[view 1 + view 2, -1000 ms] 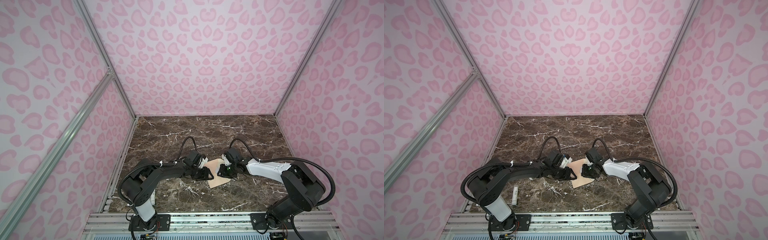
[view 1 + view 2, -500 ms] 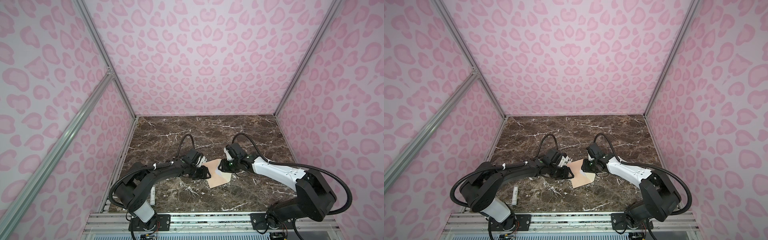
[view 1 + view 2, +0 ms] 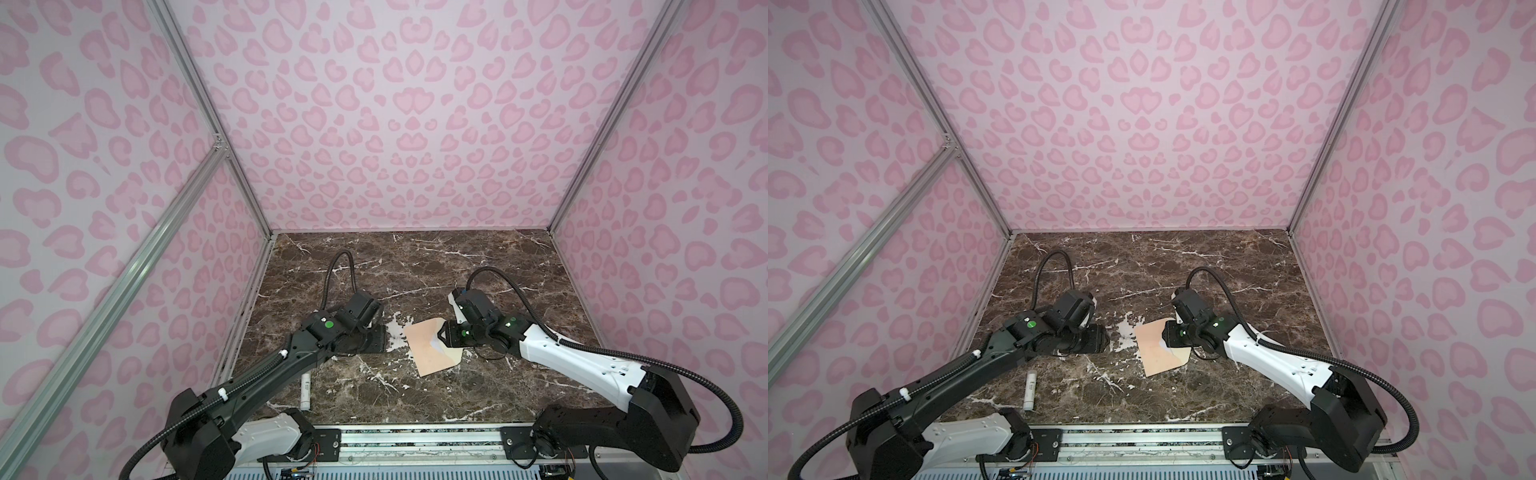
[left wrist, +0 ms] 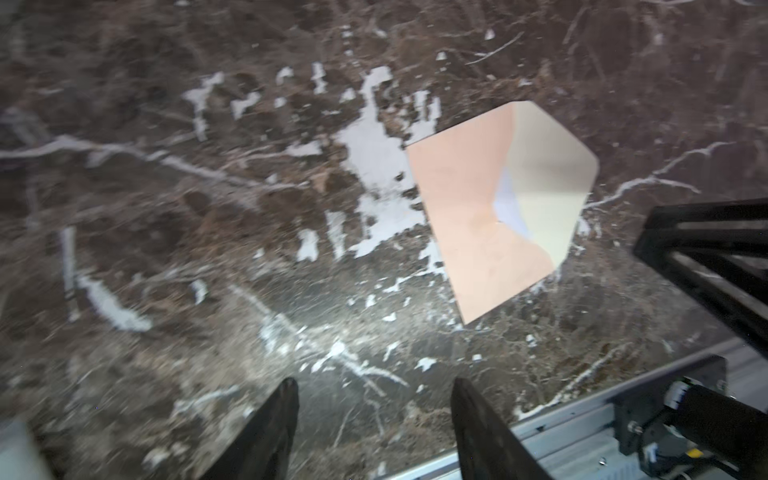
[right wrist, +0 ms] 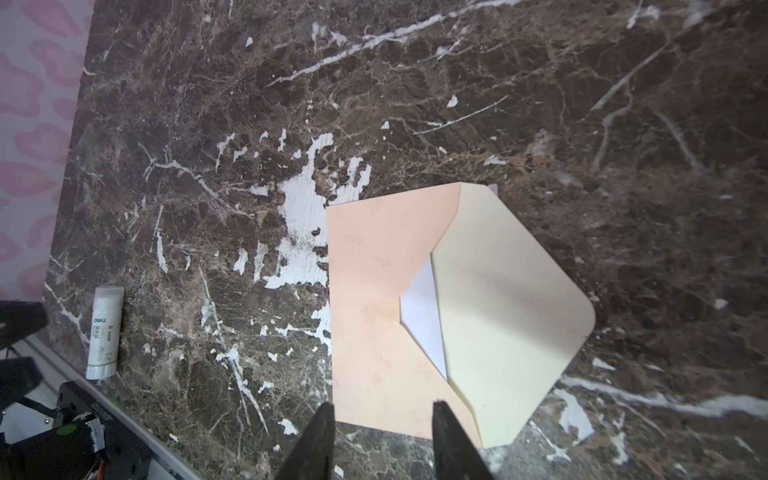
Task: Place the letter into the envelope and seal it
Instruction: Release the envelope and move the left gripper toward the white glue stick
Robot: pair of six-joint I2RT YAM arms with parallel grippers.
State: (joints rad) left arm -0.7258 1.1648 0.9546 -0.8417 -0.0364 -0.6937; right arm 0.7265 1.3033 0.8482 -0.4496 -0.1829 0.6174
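Peach paper envelope [image 5: 374,311] lies flap-open, white letter [image 5: 422,320] inside; left claw [image 4: 374,382] near it, right claw [image 5: 382,404] over its edge, both spread.

Both top views are bright and evenly lit. The left wrist view is dim and blurred, with glare on the table [image 4: 328,349].

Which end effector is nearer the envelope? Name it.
The right end effector: it hovers at the envelope edge; the left end effector stands clear.
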